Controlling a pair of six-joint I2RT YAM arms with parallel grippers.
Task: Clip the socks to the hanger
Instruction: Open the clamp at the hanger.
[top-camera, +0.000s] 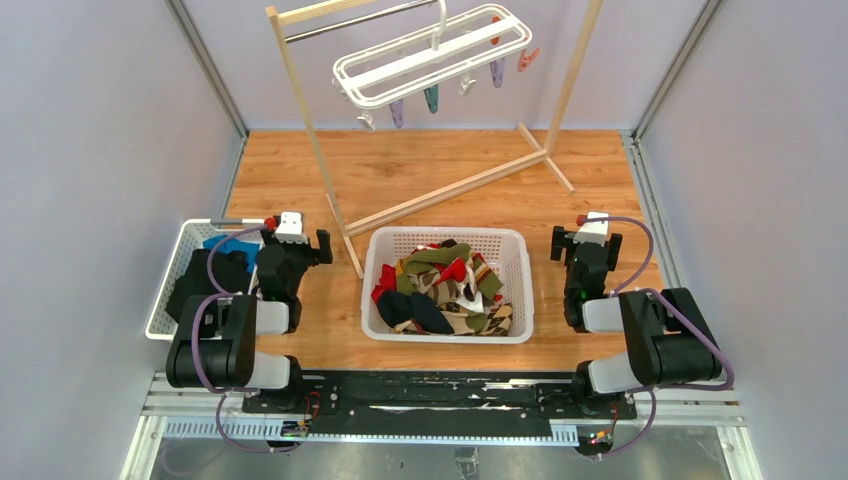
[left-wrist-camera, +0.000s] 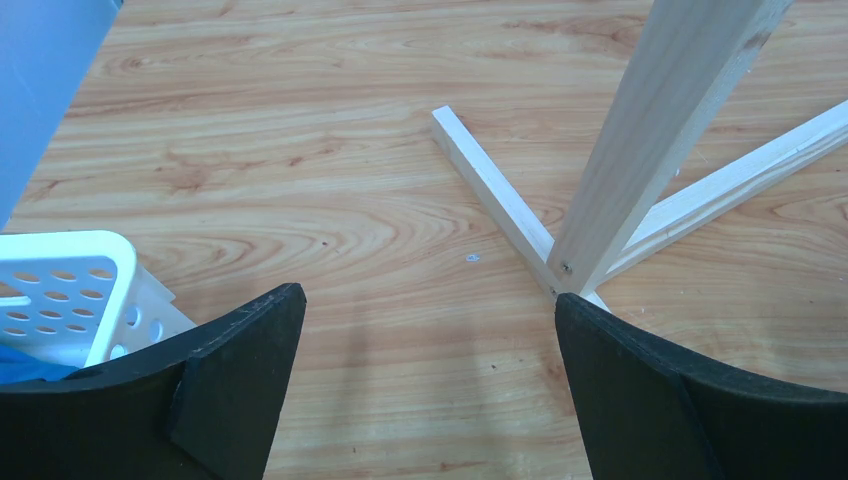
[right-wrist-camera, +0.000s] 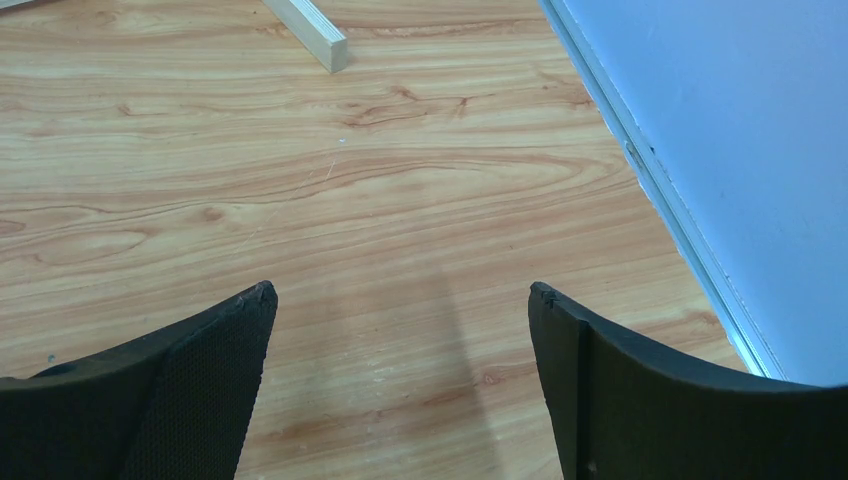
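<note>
The socks (top-camera: 445, 290), a mixed pile of red, olive, tan, white and navy, fill a white basket (top-camera: 515, 290) at the table's middle. The white oval hanger (top-camera: 432, 57) with dangling pastel and orange clips hangs from the rack's bar at the back. My left gripper (top-camera: 297, 238) is open and empty left of the basket; in the left wrist view (left-wrist-camera: 430, 300) only bare wood lies between its fingers. My right gripper (top-camera: 585, 238) is open and empty right of the basket, over bare table in the right wrist view (right-wrist-camera: 400, 295).
A tall wooden rack (top-camera: 310, 130) stands behind the basket; its foot (left-wrist-camera: 500, 195) and post (left-wrist-camera: 660, 130) are just ahead of my left gripper. A second white basket (top-camera: 175, 285) with dark and blue cloth sits at far left. Walls enclose the table's sides (right-wrist-camera: 720, 130).
</note>
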